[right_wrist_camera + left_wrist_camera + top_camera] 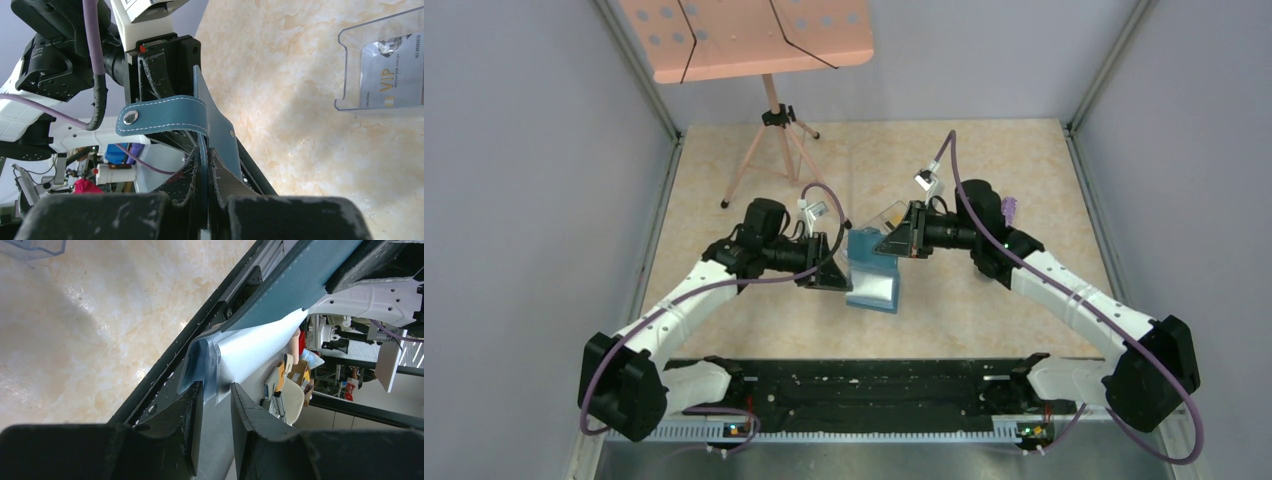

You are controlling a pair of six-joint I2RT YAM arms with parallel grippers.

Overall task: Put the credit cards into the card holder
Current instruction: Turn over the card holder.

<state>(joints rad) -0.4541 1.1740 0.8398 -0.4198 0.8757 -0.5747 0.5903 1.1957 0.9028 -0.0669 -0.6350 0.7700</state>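
Observation:
The teal card holder (872,282) hangs open between my two grippers above the table's middle. My right gripper (896,241) is shut on its teal flap (216,125), and the closing tab with its snap (162,116) curls over to the left. My left gripper (831,263) is at the holder's left edge. In the left wrist view its jaws (216,387) stand narrowly apart around the pale inner sleeve (250,347) without pressing it. A pale grey-blue VIP credit card (395,75) lies in the clear plastic box (350,65). No yellow-gold card is in view.
The clear box (886,214) lies just behind the grippers; its corner shows in the left wrist view (35,247). A pink perforated board (744,35) on a tripod (774,135) stands at the back left. Grey walls close in the tan table (1024,160).

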